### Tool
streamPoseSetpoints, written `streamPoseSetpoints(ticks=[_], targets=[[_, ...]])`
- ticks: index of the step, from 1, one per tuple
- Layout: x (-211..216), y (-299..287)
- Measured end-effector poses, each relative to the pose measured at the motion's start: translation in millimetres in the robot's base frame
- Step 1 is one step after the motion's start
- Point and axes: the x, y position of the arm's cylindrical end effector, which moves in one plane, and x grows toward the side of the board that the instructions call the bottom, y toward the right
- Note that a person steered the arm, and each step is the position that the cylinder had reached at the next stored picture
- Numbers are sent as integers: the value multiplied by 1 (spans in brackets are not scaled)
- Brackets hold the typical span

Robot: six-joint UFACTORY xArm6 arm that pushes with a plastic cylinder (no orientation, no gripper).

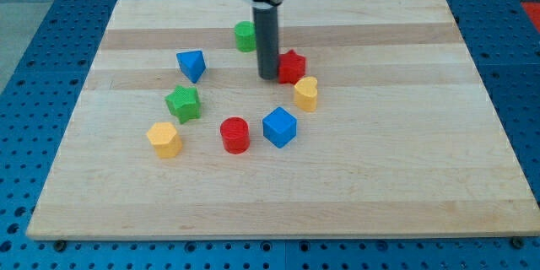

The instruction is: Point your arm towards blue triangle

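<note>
- Wooden surface (405, 177) on a blue pegboard base (34, 17); eight small blocks sit in a loose ring near its middle.
- The tool is a plain dark rod with nothing to open or close, and it holds nothing. My tip (267, 77) rests on the surface just left of the red star (292, 67), touching it or nearly so; contact cannot be confirmed.
- Blue triangle (191, 64) lies at the ring's upper left, well apart from my tip, toward the view's left.
- Green block (245, 36), shape unclear, sits just up and left of the rod, partly hidden by it.
- Green star (183, 103) sits below the blue triangle.
- Yellow hexagon-like block (164, 139) lies lowest left.
- Red cylinder (234, 134) and blue cube (279, 126) stand side by side at the ring's bottom, close but apart.
- Yellow heart-like block (306, 94) sits just below the red star, at the view's right.
</note>
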Motion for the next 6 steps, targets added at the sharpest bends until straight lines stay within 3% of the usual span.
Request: streamPoseSetpoints(ticks=[2,5,6], targets=[[0,30],[1,-132],[1,-135]])
